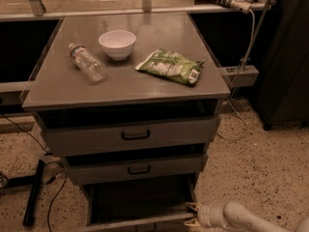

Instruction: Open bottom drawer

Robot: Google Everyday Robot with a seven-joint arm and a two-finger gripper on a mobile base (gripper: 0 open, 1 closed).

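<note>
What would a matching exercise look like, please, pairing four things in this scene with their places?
Things:
1. bowl
2. bottle
3. bag
4. gripper

Places:
A. at the right front corner of the pulled-out bottom drawer
B. lying on the left of the cabinet top
C. on the right of the cabinet top
D. upright, toward the back of the cabinet top

Pairs: 1-D, 2-B, 3-C, 4-A

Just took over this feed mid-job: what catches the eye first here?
The bottom drawer stands pulled out at the frame's lower edge, its dark inside showing, with the gripper at its front right corner. On the cabinet top sit a white bowl, a clear bottle on its side and a green bag.
</note>
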